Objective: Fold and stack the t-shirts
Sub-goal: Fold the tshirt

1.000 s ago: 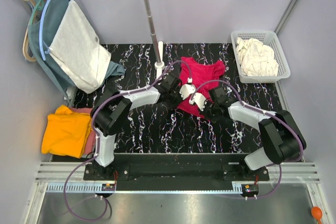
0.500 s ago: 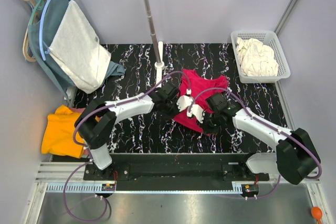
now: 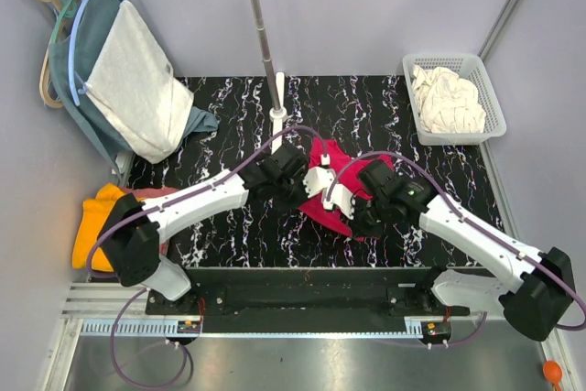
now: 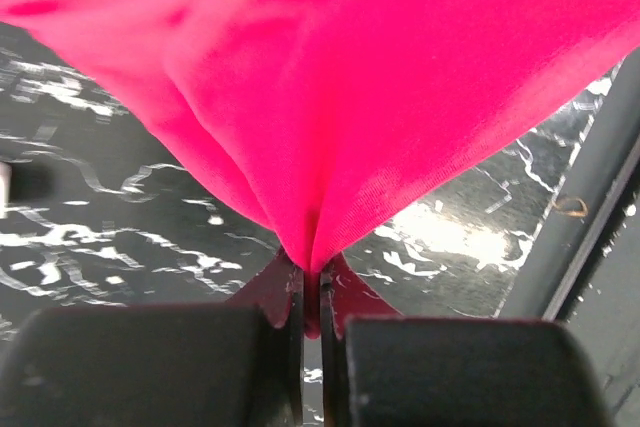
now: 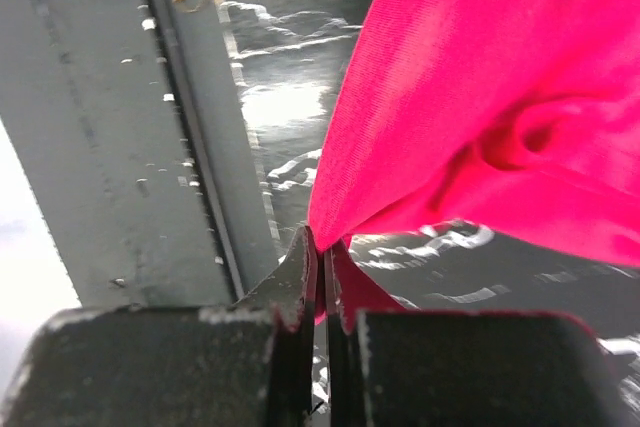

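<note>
No text, label, brand, number or sign can be read on anything in these three views.

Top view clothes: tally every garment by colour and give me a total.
crimson-pink shirt: 1
orange-yellow shirt: 1
dusty pink shirt, mostly hidden under the orange one: 1
cream-white shirt, in the basket: 1
pale grey garment, on a hanger: 1
teal garment, on a hanger: 1
Total: 6
</note>
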You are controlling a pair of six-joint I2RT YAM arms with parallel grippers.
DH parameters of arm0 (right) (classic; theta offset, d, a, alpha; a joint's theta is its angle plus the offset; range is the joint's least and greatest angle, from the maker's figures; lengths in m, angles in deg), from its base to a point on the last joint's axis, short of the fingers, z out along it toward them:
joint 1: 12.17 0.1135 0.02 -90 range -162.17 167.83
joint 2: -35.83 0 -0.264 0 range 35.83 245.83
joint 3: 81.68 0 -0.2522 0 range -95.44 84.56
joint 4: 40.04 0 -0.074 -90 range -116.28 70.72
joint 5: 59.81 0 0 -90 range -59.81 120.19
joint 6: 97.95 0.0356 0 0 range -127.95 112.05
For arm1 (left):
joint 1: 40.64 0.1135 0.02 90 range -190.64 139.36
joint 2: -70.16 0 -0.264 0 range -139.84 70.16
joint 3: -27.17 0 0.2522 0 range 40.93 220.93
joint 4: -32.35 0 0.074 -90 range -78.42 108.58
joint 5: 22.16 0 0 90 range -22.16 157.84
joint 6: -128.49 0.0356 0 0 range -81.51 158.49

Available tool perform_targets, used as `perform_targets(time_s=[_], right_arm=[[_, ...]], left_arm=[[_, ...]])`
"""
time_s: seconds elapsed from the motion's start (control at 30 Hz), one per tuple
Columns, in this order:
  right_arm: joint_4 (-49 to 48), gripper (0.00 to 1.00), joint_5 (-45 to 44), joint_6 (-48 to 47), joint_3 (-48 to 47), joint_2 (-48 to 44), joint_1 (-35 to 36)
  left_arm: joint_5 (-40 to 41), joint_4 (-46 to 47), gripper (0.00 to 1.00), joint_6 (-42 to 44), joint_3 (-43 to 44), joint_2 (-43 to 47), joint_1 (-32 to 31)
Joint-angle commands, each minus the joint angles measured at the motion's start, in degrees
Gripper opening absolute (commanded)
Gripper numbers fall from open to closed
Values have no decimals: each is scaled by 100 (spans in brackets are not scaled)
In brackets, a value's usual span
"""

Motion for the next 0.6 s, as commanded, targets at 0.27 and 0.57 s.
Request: perform_targets(time_s=[0.27, 0.57], right_arm=[[-1093, 0, -1895, -74, -819, 116, -574], [-1497, 0, -1657, -813, -1311, 1126, -1523]], left_arm=[[94, -556, 0, 1381, 1528, -690, 154], [129, -547, 0, 1838, 2829, -2070, 576]])
